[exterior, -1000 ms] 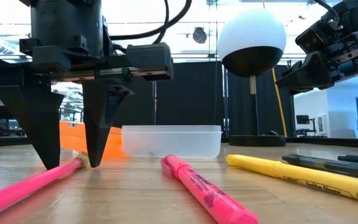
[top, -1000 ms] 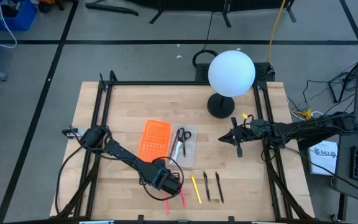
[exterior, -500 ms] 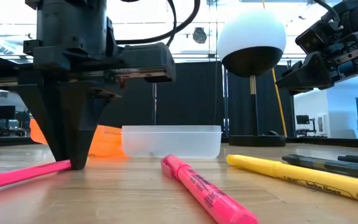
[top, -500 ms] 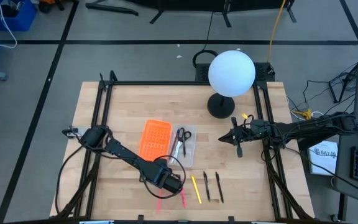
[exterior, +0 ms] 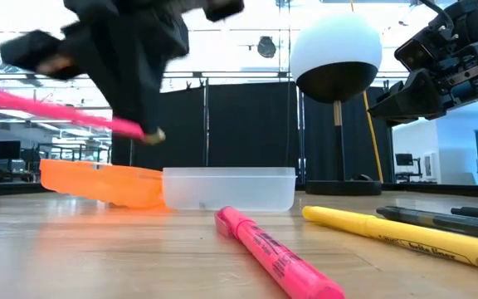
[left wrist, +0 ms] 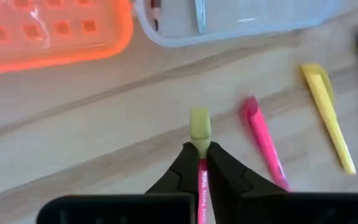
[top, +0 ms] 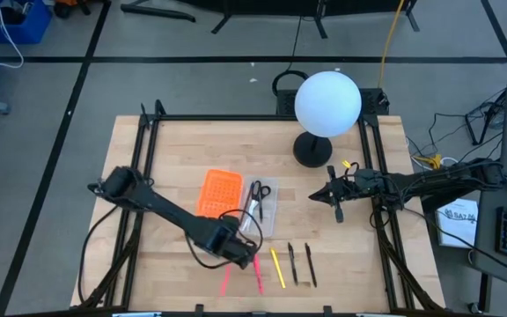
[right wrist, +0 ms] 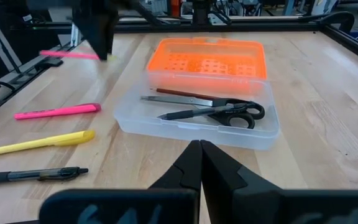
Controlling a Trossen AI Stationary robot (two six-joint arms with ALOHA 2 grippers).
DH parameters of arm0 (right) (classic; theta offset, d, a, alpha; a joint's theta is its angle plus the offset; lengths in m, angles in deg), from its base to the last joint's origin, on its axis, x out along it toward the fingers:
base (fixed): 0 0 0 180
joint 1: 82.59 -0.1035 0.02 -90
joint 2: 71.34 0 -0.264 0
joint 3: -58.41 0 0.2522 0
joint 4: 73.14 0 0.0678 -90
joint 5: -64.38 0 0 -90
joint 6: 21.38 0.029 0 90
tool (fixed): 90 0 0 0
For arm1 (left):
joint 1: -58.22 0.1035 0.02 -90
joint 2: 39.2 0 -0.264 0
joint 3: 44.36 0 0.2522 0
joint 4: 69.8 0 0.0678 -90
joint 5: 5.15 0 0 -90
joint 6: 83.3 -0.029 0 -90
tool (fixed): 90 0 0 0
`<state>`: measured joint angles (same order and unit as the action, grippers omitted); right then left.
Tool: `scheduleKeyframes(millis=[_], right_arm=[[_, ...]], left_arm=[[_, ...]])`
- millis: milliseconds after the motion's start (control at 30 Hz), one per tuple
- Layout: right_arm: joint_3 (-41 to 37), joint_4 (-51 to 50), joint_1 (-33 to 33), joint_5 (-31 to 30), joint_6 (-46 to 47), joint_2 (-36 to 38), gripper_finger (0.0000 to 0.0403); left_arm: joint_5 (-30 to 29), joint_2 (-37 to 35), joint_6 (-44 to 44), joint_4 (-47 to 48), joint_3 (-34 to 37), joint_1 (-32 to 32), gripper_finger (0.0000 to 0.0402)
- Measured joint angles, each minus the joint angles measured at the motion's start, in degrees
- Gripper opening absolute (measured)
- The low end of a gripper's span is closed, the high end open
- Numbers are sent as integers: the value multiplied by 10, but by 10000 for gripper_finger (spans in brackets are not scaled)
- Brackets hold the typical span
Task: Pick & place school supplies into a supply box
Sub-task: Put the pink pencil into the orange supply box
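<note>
High view: left gripper [top: 245, 258] has its jaws pinching a thin pink pencil [exterior: 48, 106], lifted off the bench [top: 174, 150] beside the shallow clear plastic supply box [top: 267, 220]. Box holds black-handled scissors [right wrist: 229, 113], a pen and a pencil. Pink highlighter [exterior: 276, 257], yellow pen [top: 277, 268], two dark pens [top: 300, 263] left. Right gripper [top: 337, 210] idle, jaws pressed together.

Seen from above, the supply box [top: 261, 208] sits at counter [top: 174, 150] centre with the orange panel [top: 219, 195] touching it at 9 o'clock. Scissors [top: 260, 192], a pen and a pencil already fill part of its floor. At 6 o'clock of the box, a row blocks the front strip: pink highlighter [top: 258, 276], yellow pen [top: 277, 268], two dark pens [top: 300, 264]. The left gripper [top: 246, 261], clamped on a pink pencil [top: 226, 280], hangs over that row. The globe lamp [top: 326, 104] stands at 1 o'clock, the right gripper [top: 338, 212] at 3 o'clock. Bare wood lies at 12 and beyond the panel at 9.
</note>
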<state>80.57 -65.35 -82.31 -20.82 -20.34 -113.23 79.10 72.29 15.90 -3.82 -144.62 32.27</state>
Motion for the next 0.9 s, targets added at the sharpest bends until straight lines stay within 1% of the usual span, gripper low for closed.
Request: scheduleKeyframes(millis=[100,200,300,367,500,667,900], right_arm=[[0,0,0,0,0,0,0],[0,5,0,0,0,0,0],[0,5,0,0,0,0,0],[0,5,0,0,0,0,0],[0,5,0,0,0,0,0],[-1,5,0,0,-2,0,0],[-2,5,0,0,-4,0,0]], left_arm=[[-20,-37,-28,-3,1,12,18],[-36,-78,-66,-11,-1,39,19],[-42,-97,-120,-26,0,75,20],[-34,-103,-158,-33,-1,104,20],[-8,-100,-219,-31,-1,166,20],[-3,-87,-282,-42,-1,230,20],[13,-44,-332,-74,-1,280,21]])
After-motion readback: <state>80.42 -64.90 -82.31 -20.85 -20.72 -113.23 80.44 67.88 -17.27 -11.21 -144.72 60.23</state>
